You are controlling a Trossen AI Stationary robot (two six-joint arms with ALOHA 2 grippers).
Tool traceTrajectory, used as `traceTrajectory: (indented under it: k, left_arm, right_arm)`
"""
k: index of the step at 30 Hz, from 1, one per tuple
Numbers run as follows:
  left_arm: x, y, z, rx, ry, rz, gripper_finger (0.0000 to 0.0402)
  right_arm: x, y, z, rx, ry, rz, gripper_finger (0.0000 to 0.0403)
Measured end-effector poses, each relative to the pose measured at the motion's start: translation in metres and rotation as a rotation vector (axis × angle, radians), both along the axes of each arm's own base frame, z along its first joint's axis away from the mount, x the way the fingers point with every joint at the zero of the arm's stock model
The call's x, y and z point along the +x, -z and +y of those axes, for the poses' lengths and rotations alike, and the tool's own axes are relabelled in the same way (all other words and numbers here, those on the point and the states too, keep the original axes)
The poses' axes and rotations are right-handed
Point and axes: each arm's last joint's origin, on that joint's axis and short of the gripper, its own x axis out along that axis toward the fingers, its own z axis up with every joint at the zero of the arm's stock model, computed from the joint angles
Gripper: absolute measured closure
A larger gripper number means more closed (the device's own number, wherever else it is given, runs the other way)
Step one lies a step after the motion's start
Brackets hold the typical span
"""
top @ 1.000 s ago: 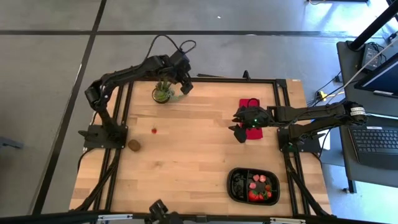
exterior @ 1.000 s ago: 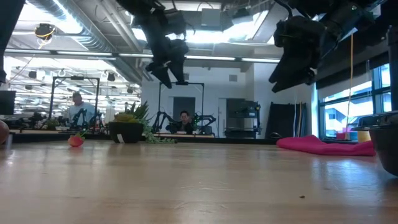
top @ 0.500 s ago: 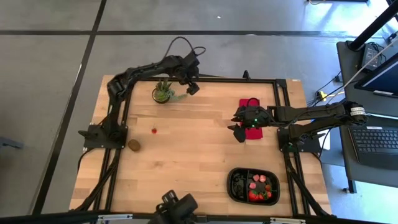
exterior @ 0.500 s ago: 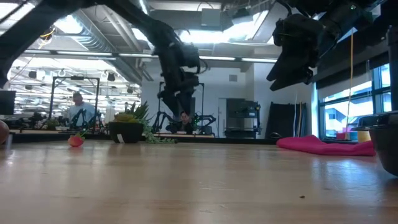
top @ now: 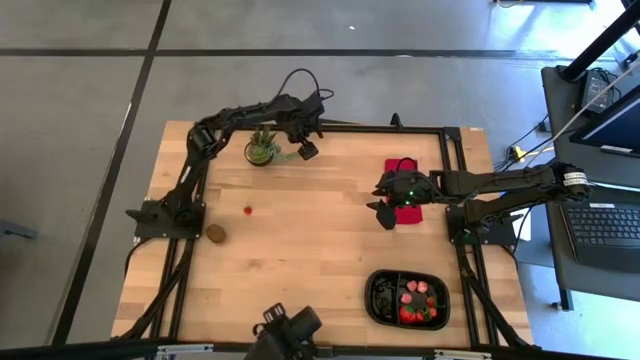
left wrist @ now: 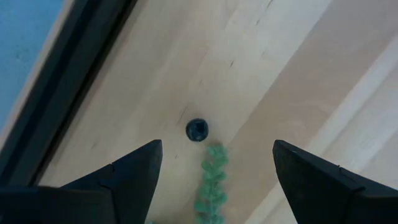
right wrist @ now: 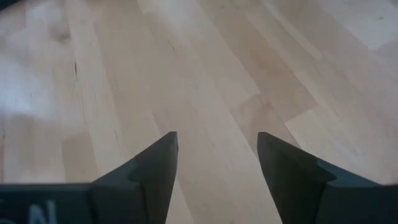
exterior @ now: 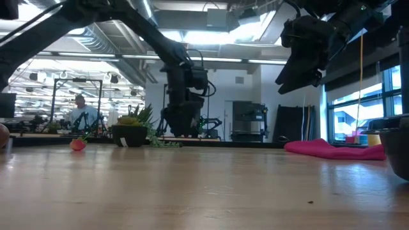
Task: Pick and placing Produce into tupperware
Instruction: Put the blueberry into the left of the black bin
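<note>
Lying on pale wood-grain table [left wrist: 298,74]: small round dark berry [left wrist: 197,129], leafy sprig [left wrist: 210,180].

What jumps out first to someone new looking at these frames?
The left gripper reaches to the table's far edge beside the potted plant, its fingers spread open over a small dark berry and a green sprig. Next is the black tupperware at the near right corner, already holding red strawberries. A lone red strawberry and a brown kiwi lie on the left side, while the right gripper hangs by the red cloth.
</note>
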Motion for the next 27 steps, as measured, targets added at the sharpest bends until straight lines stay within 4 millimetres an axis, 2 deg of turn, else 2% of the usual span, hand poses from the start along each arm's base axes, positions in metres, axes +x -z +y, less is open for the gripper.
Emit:
traceTrajectory:
  k: [7, 27]
  left_arm:
    - [-0.001, 0.007, 0.006, -0.003, -0.007, -0.002, 0.0102]
    - [0.0, 0.026, 0.013, 0.001, 0.073, 0.019, 0.0131]
  right_arm:
    - [0.0, 0.001, 0.0, 0.001, -0.001, 0.007, 0.0181]
    - [-0.001, 0.001, 0.0, 0.001, -0.001, 0.017, 0.0181]
